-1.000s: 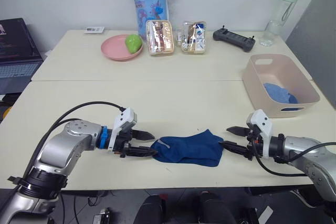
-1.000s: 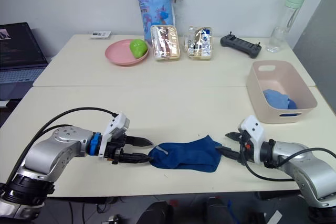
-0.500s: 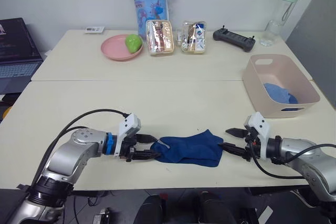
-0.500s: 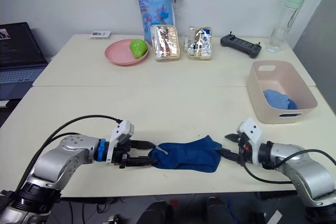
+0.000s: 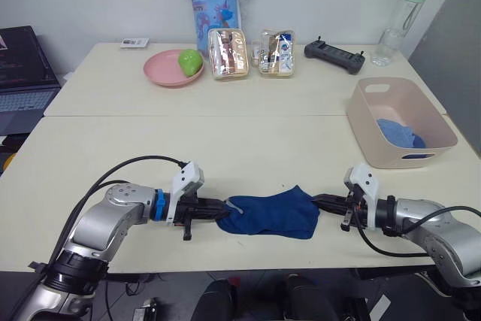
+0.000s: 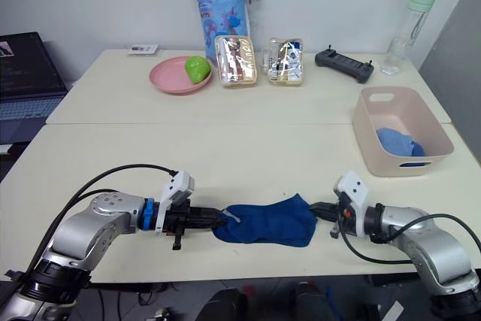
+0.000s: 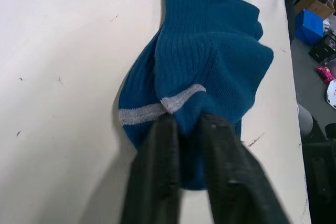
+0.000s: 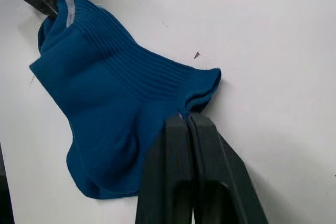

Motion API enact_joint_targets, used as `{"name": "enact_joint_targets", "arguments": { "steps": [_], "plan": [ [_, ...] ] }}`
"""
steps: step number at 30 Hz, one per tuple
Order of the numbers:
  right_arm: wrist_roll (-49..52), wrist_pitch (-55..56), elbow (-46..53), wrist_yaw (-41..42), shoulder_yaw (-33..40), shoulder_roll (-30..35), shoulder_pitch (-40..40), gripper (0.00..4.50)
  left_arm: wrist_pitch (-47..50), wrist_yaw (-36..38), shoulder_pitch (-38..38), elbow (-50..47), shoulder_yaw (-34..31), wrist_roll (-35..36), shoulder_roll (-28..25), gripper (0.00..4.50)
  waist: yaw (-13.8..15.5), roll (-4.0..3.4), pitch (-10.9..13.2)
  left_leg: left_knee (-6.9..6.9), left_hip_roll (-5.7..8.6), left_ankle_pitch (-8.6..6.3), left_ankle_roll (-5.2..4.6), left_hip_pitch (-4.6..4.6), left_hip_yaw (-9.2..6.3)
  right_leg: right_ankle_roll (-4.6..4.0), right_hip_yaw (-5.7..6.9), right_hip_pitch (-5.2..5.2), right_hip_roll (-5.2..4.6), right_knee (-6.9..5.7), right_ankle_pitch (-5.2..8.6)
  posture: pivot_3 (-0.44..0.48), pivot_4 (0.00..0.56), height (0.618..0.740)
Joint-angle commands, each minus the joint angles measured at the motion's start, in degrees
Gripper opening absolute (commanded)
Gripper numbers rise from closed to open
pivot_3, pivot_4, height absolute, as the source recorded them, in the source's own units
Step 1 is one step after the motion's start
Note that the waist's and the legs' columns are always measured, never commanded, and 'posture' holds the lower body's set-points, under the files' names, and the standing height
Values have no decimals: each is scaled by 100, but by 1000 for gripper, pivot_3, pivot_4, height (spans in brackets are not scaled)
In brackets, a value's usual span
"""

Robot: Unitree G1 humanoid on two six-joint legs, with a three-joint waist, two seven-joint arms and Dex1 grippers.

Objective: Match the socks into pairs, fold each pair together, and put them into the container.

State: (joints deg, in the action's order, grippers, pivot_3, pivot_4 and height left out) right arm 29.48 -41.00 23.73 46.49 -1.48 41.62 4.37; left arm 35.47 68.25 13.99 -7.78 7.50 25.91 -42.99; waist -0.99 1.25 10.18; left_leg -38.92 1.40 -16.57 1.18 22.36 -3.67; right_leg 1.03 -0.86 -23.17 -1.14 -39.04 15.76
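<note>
On a cream bench against a pale wall, a stacked pair of dark blue socks lies near the front edge, stretched between two arms. The left pincer is clamped on the grey-striped toe end; the right pincer is closed on the opposite end. The pink container, far right, holds a lighter blue sock.
</note>
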Motion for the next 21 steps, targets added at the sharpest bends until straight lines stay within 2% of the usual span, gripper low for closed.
{"name": "enact_joint_targets", "arguments": {
  "steps": [1,5,8,13,21],
  "plan": [
    [110,52,110,128,148,59,43,0,14,50,44,-105,-94,98,-48,23,0,0,0,0,0,0,0,0,0,0,0,0,0,0,0,0,150,740],
    [426,-198,313,158,368,93,11,0,620,33,241,-133,-344,479,-150,23,0,0,0,0,0,0,0,0,-1,0,1,0,0,0,0,0,150,740],
    [946,-662,626,123,617,132,10,0,1092,329,445,-133,-435,801,-454,23,-3,0,0,0,0,0,0,1,-2,0,2,0,0,-1,0,0,150,740],
    [869,-683,547,-123,446,-9,30,0,1014,387,746,339,-53,491,-521,23,-2,-1,-1,0,0,0,0,-2,-2,0,2,2,0,-1,0,0,150,740],
    [812,-678,587,-152,432,85,-225,0,642,360,929,722,338,48,-221,23,0,0,0,0,1,0,0,1,0,0,0,0,0,0,0,0,150,740]
  ]
}}
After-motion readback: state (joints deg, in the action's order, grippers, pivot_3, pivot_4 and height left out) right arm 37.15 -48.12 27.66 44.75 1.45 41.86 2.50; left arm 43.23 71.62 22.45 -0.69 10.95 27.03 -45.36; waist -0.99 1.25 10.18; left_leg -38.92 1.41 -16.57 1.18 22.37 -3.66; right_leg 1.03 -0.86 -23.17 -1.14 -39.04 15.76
